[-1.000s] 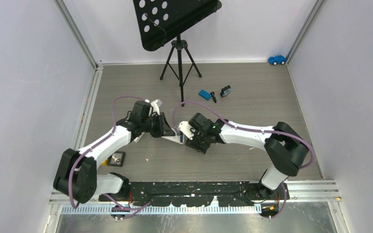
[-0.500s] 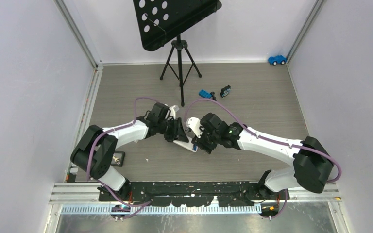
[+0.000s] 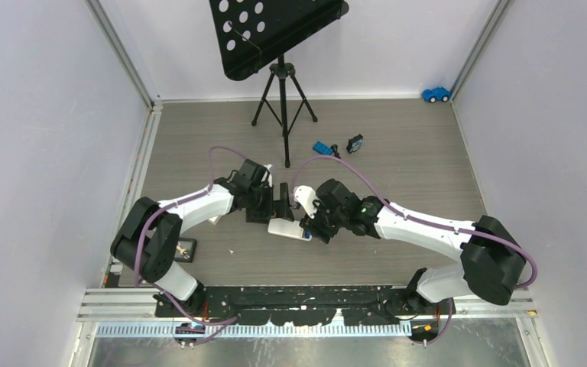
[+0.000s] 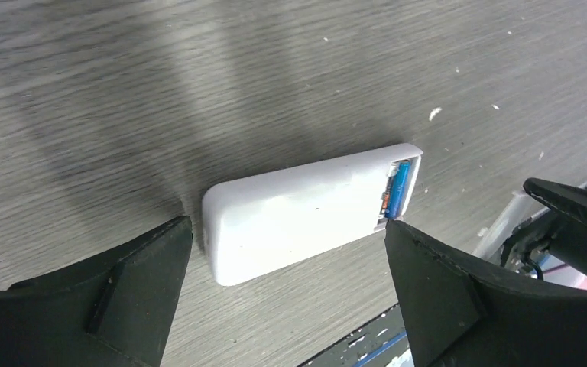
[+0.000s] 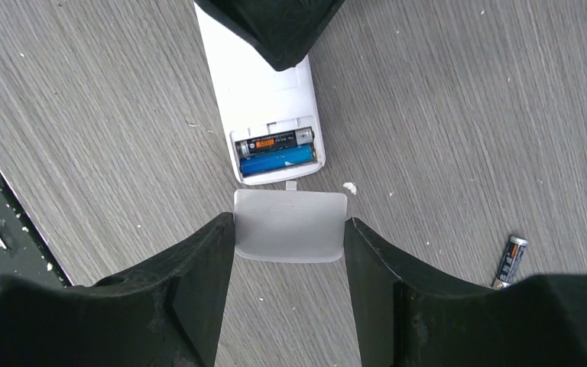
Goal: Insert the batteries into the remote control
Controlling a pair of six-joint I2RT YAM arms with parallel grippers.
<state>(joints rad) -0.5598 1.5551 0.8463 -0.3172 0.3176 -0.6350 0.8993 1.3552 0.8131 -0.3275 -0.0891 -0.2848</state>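
The white remote control (image 4: 298, 214) lies flat on the table, back up, with its battery bay uncovered at one end. In the bay sit two batteries, a dark one (image 5: 275, 141) and a blue one (image 5: 277, 162). My left gripper (image 4: 287, 229) hangs open just above the remote, its fingers wide to either side and not touching it. My right gripper (image 5: 289, 228) is shut on the white battery cover (image 5: 290, 225), held just off the bay's open end. One more battery (image 5: 510, 261) lies loose on the table to the right. From above, the remote (image 3: 289, 228) sits between both grippers.
A black music stand (image 3: 283, 115) rises behind the arms. A flat blue brick (image 3: 321, 147) and a small black-and-blue block (image 3: 355, 143) lie beyond the remote. A blue toy car (image 3: 436, 94) sits in the far right corner. A small dark object (image 3: 183, 248) lies near the left arm's base.
My left gripper has opened and let go of the remote, which now lies flat on the table. Both arms shifted right a second ago. The right gripper still holds the cover.
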